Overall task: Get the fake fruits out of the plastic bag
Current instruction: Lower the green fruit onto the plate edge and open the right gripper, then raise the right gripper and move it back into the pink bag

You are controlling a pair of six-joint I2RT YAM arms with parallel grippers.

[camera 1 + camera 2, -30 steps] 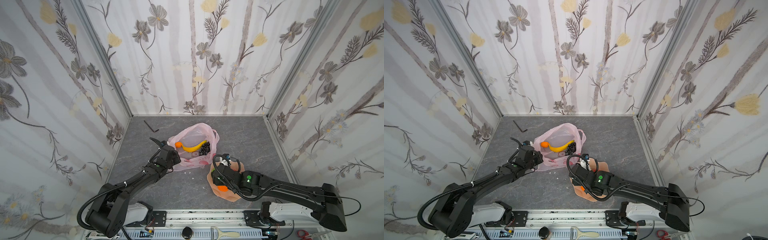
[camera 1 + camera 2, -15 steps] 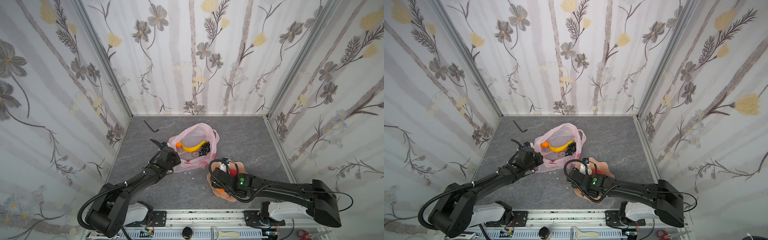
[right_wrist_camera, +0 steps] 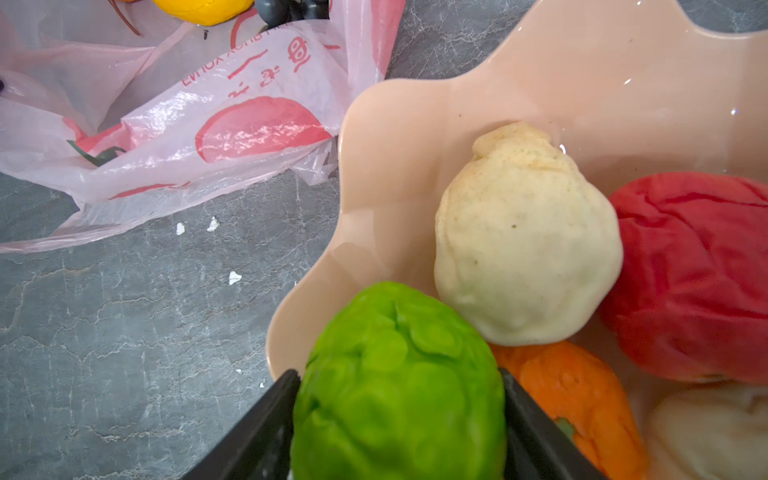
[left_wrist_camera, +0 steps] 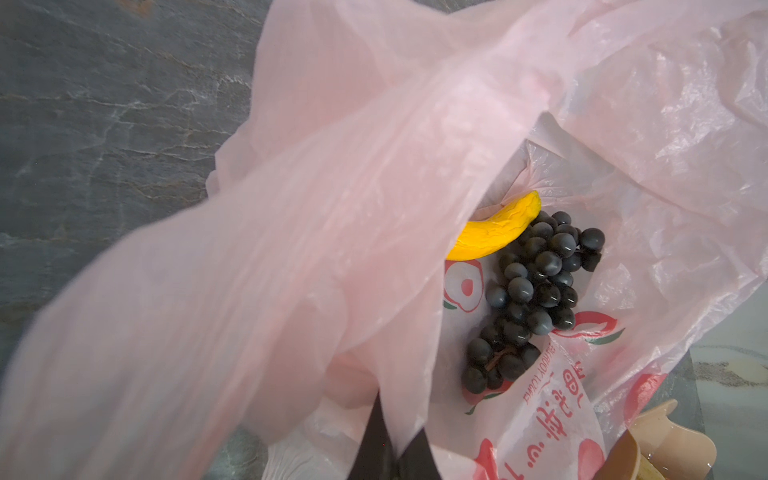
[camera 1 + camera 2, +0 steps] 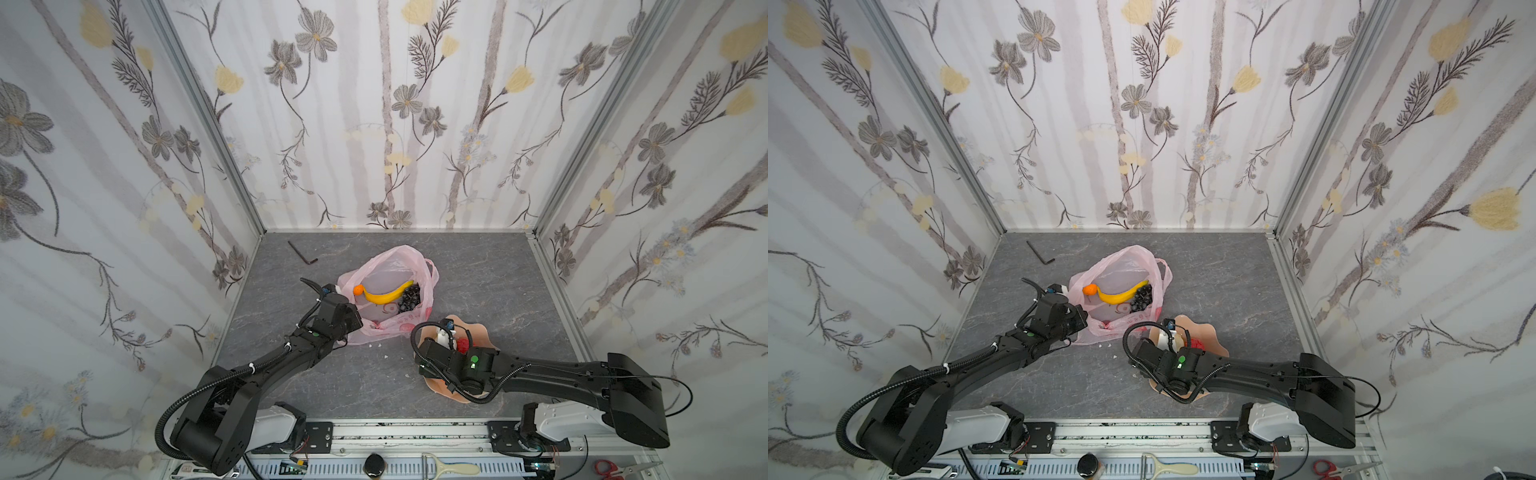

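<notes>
Left side: my left gripper [image 4: 392, 436] is pinching a fold of the plastic bag [image 5: 386, 266], with both fingers closed tight on the pink film at the near edge of the mouth. The bag is lying crumpled on the grey table [image 5: 478, 270] around mid-floor, mouth gaping upward.

Contents of the bag: the banana [image 5: 386, 295] is lying across the opening. The grape bunch [image 4: 532, 291] is touching one end of it, and a small orange ball [image 5: 358, 289] is sitting at the other end.

Right side: my right gripper [image 3: 397, 380] is hanging over the left rim of the peach dish [image 3: 395, 137], which is sitting just beside the bag. Its fingers are standing wide apart and pressing on either flank of the green fruit [image 3: 395, 395], which is filling the whole gap between them.

Contents of the dish: a beige ball [image 3: 523, 241] is resting against the red fruit [image 3: 698, 270]. An orange lump [image 3: 573, 386] is lying beneath them, partly hidden. A second beige ball [image 3: 706, 432] is showing at the picture's edge.

Other items: white flecks [image 3: 212, 224] are lying on the table between bag and dish. A black hex key [image 5: 302, 252] is lying near the back left corner, well apart from the bag.
</notes>
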